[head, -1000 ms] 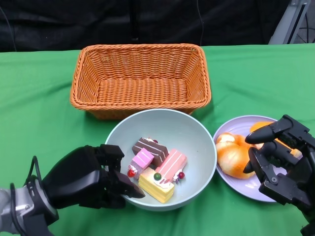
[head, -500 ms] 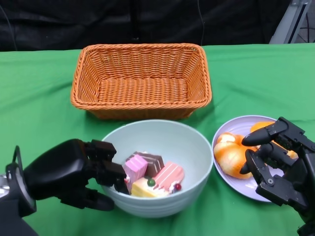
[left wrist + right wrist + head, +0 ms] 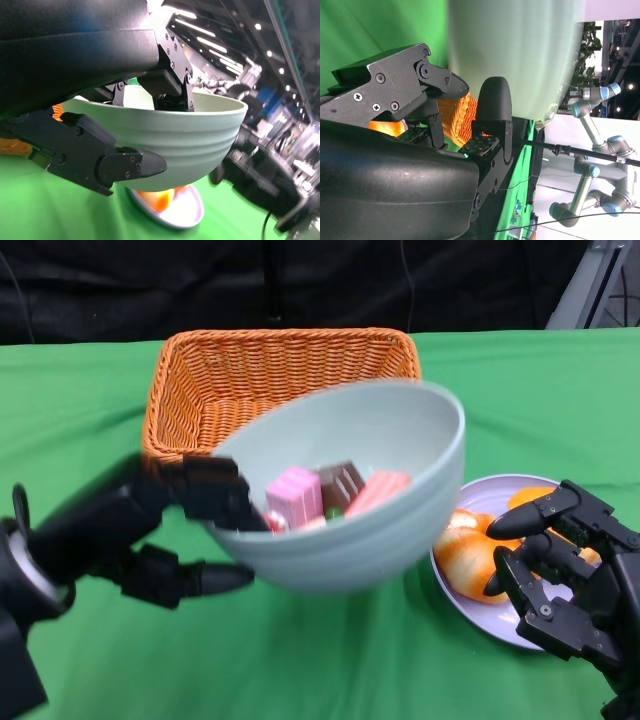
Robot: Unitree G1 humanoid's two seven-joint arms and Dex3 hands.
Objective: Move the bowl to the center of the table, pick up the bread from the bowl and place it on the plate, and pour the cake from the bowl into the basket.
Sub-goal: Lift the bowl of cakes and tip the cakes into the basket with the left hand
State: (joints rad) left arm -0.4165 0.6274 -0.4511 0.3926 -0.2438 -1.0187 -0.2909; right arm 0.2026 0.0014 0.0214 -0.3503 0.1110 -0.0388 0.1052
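Note:
My left hand point(image 3: 150, 530) grips the near-left rim of the pale green bowl point(image 3: 380, 520) and holds it off the table, tipped away from me toward the orange wicker basket point(image 3: 250, 370). Several small cakes point(image 3: 300, 495) in pink, brown and red lie inside against the low side. The left wrist view shows the bowl point(image 3: 190, 130) from the side, with fingers point(image 3: 125, 165) under its wall. To the right, the bread point(image 3: 465, 555) lies on the lilac plate point(image 3: 500, 625). My right hand point(image 3: 570, 570) hovers at the plate's near-right side, fingers apart, holding nothing.
The green cloth point(image 3: 80, 420) covers the table. The basket stands at the back centre, partly hidden by the raised bowl. A second orange piece point(image 3: 530, 498) lies at the plate's far edge. Black backdrop runs behind the table.
My left hand has raised the bowl off the cloth and tilted it toward the basket; the cakes slid to the lower side. The right hand has stayed by the plate.

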